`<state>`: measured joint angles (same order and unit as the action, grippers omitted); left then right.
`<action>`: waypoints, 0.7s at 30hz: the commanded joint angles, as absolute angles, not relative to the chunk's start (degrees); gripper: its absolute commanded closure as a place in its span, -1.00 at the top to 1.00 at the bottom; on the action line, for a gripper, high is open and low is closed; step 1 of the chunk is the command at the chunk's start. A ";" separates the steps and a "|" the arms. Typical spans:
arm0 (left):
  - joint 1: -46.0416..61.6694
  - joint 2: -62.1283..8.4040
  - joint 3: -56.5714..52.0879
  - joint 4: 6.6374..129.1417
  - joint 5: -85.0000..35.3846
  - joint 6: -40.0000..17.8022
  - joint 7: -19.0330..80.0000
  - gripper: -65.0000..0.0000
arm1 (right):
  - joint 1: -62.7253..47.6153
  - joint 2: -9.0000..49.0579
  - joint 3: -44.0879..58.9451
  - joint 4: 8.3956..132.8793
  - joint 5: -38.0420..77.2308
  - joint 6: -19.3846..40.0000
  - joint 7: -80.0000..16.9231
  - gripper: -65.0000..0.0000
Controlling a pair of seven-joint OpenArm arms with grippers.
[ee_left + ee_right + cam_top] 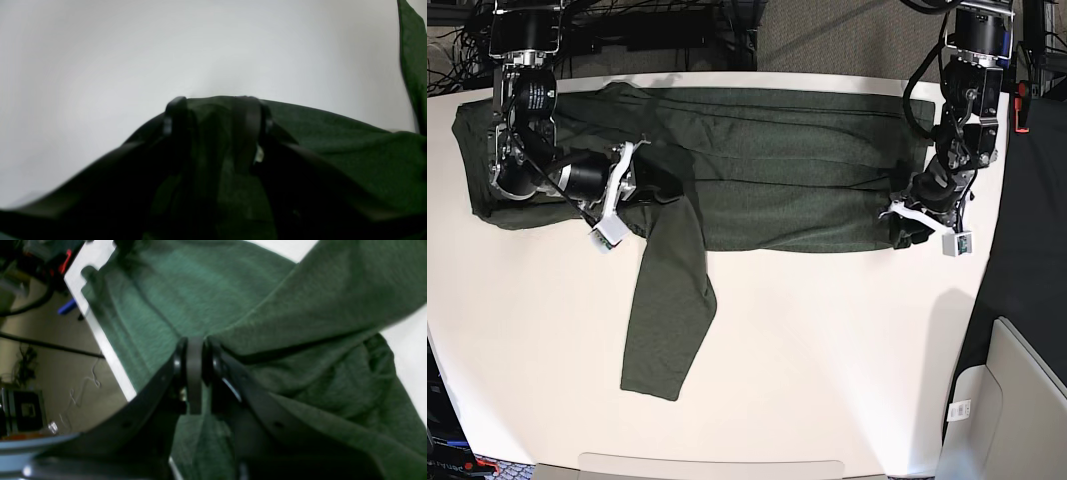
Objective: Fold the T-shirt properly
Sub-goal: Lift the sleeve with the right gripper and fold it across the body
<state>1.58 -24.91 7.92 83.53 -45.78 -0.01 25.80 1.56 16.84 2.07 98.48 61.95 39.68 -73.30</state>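
Item: dark olive-green long-sleeved knit T-shirt [767, 170], spread widthwise across the far half of the white bench [827, 350], one sleeve trailing toward the near edge. Right pincer [639, 185], at base-view left: jaws pressed together, pinching fabric near the sleeve joint. Left pincer [905, 222], at base-view right: jaws spread over a fold at the shirt's end.
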 commanded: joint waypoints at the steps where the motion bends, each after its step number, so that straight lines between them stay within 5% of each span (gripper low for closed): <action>1: 0.84 -25.71 7.60 84.35 -46.02 -0.31 24.75 -0.38 | 1.36 17.71 1.89 99.82 63.52 40.00 -72.84 -0.95; 21: 0.92 -25.71 7.60 84.35 -46.02 -0.31 24.92 -0.38 | -8.22 30.55 10.24 103.69 75.82 40.00 -75.91 -0.95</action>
<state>1.74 -24.80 7.92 83.50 -45.78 0.01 25.93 -8.67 29.52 9.91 102.32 73.89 39.66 -76.44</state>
